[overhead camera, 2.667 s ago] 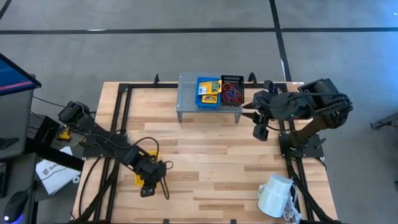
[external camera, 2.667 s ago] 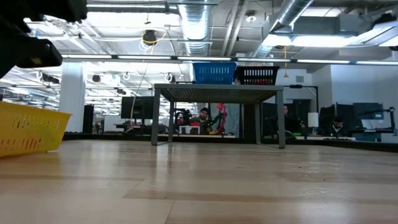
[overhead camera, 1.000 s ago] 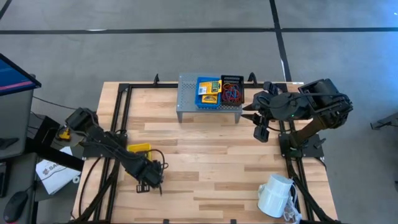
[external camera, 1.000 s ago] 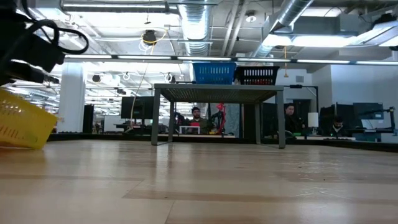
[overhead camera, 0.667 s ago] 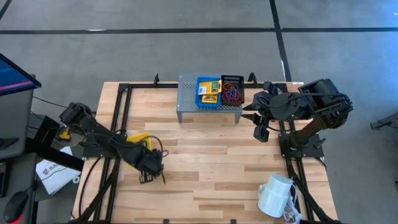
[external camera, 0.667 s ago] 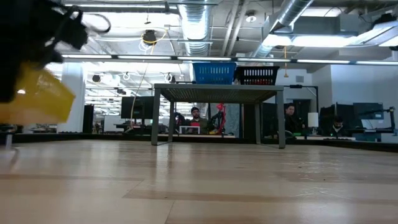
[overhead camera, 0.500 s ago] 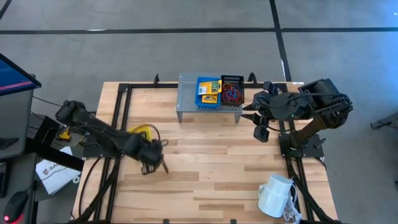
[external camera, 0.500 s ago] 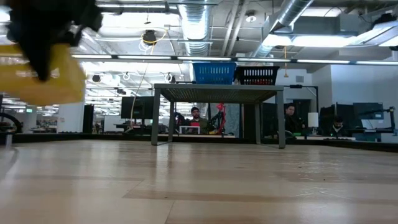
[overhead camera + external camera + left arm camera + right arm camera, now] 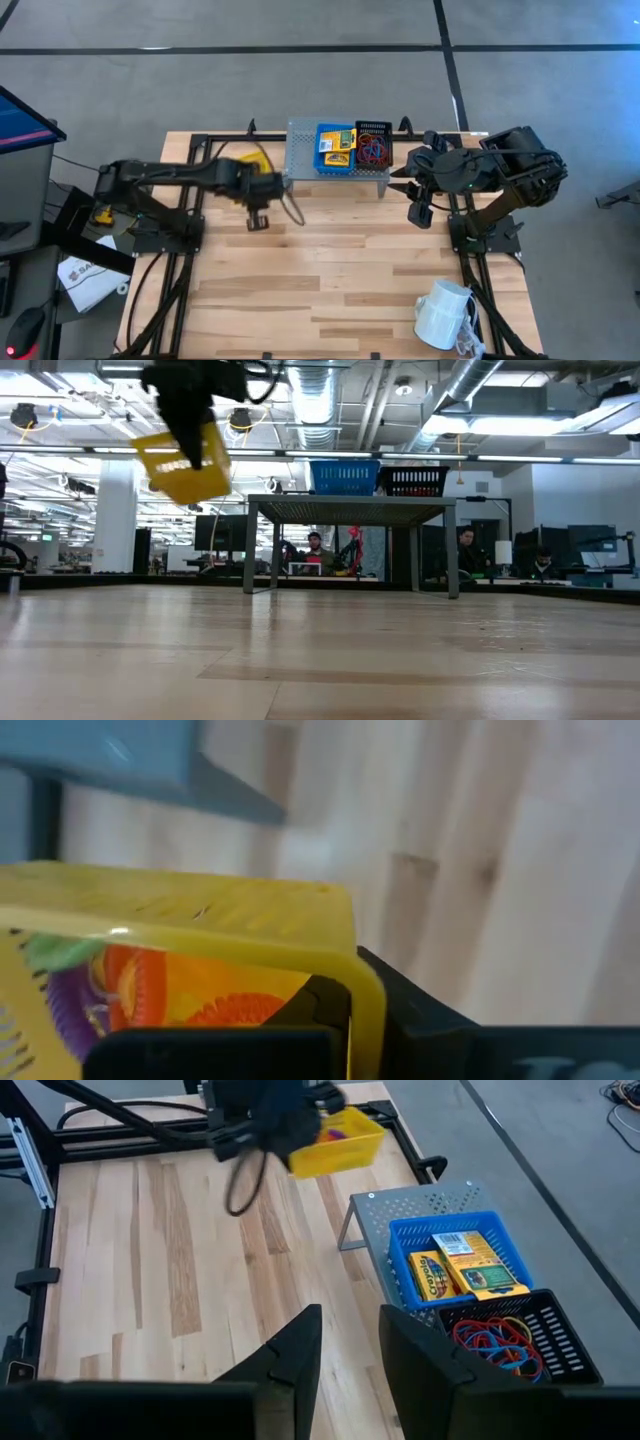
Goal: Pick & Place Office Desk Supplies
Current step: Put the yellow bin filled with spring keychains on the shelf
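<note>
Yellow plastic shows up high in the air: the yellow bin (image 9: 183,467) is held off the table (image 9: 330,270) by the left hand (image 9: 262,186), which is clenched on the bin's rim. In the high view the bin is just left of the grey metal riser (image 9: 301,150), near the table's back edge. In the low view the bin is tilted, with one end lower than the other, and its short side is seen running across the picture. In the left wrist view, orange, green and purple loops (image 9: 130,985) are seen lying inside the bin.

On top of the riser the blue bin (image 9: 335,148) is seen with yellow printed packets (image 9: 455,1266) in it, and the black mesh bin (image 9: 374,146) is right beside it, with red and blue loops (image 9: 496,1338) inside.

The right hand (image 9: 418,197) is held in the air just right of the riser, with its fingers (image 9: 290,1347) partly apart and nothing between them. A white mug (image 9: 441,314) lies near the table's front right corner.
</note>
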